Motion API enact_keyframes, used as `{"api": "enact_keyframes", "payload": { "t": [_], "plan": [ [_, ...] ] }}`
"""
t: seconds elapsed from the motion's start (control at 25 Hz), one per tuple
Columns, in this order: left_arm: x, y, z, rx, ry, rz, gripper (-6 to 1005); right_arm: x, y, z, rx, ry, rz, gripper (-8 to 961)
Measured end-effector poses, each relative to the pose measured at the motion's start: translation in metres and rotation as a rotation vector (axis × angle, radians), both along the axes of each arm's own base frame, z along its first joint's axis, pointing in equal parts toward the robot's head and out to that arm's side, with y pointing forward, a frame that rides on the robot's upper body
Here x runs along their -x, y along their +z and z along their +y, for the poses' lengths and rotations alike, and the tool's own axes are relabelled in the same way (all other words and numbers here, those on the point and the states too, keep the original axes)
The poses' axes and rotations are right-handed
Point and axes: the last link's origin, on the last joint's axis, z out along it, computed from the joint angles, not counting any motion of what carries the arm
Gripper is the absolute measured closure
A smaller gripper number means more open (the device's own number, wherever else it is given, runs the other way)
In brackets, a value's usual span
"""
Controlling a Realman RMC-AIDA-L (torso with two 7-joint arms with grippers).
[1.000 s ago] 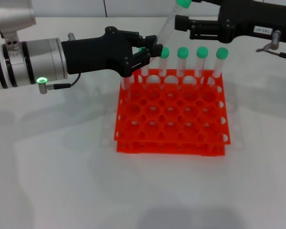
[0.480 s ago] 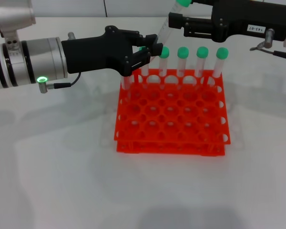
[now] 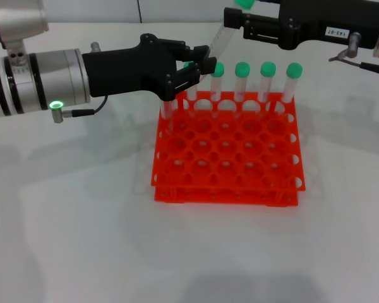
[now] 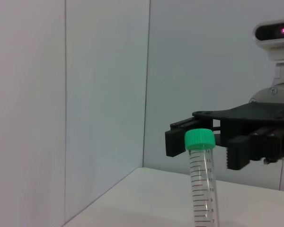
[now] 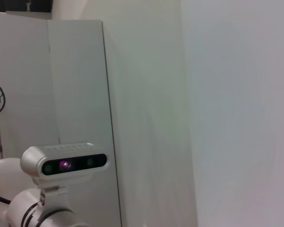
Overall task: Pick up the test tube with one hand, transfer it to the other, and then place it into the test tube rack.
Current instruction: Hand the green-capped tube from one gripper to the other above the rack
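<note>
Starting nearest us, we take the test tube rack (image 3: pixel 227 151) as our landmark: it sits flat on the white table (image 3: pixel 82 240), and four capped tubes (image 3: pixel 255 85) stand upright in its far row, with more behind our left gripper.

At the rack's far left corner we hold the test tube (image 3: pixel 218 43) in the left gripper (image 3: pixel 192 71), whose fingers are pinched on the tube's lower end. The tube leans up and away from the rack, cap uppermost, so that its upper half stands free for the other hand to take. Our left arm (image 3: pixel 38 82) reaches in level from the left, its green light on, wrist straight and gripper pointing across the rack's back edge.

Farther off, above the rack's far side, our right gripper (image 3: pixel 232 16) comes in horizontally from the right, its numbered sticker facing up. In the left wrist view (image 4: pixel 196 141) its fingers (image 4: pixel 239 151) stand apart, with the green cap (image 4: pixel 199 139) in front of the gap between them. We judge they flank the cap end without gripping yet, though from the head camera the fingertips are partly cut off at the frame edge, so contact is uncertain.

We read this as the handover step: the right fingers should close high on the tube before the left lets go.
</note>
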Motion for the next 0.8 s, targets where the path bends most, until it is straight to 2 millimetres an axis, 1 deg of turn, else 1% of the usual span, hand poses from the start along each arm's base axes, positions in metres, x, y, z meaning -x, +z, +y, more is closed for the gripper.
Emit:
{"api": "enact_keyframes", "payload": {
  "t": [0.2,0.36,0.56,0.8],
  "plan": [
    [0.0001,0.0000,0.0000,0.000,0.000,0.000,791,-0.0013,-0.0007,0.0004,0.001,-0.008,0.000,337],
    [-0.0006,0.0000,0.0004,0.000,-0.002,0.000,790,-0.0017,-0.0010,0.0005,0.002,-0.010,0.001,534],
    [-0.0008,0.0000,0.0004,0.000,-0.002,0.000,790,-0.0017,-0.0010,0.0005,0.002,-0.010,0.001,671],
    [-0.0004,0.0003,0.0003,-0.002,0.000,-0.002,789,-0.0015,-0.0004,0.0009,0.000,-0.009,-0.001,671]
  ]
}}
